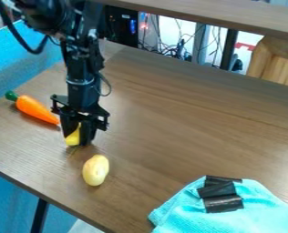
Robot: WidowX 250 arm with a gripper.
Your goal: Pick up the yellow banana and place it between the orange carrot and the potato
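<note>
Nubby turquoise cloth (192, 216) with black strips (223, 204), pincer (78, 140) snug around smooth yellow object (73, 138)

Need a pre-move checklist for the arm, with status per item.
1. Yellow piece located at the gripper: ok.
2. Grip on it secure: cannot tell.
3. Yellow piece off the table: cannot tell.
4. Clearance to the carrot: not ok, its orange tip lies right by the gripper; contact unclear.
5. Pale yellow oval piece apart from the gripper: ok, it lies nearer the camera.
6. Blue cloth with black strips well apart from the gripper: ok.
</note>
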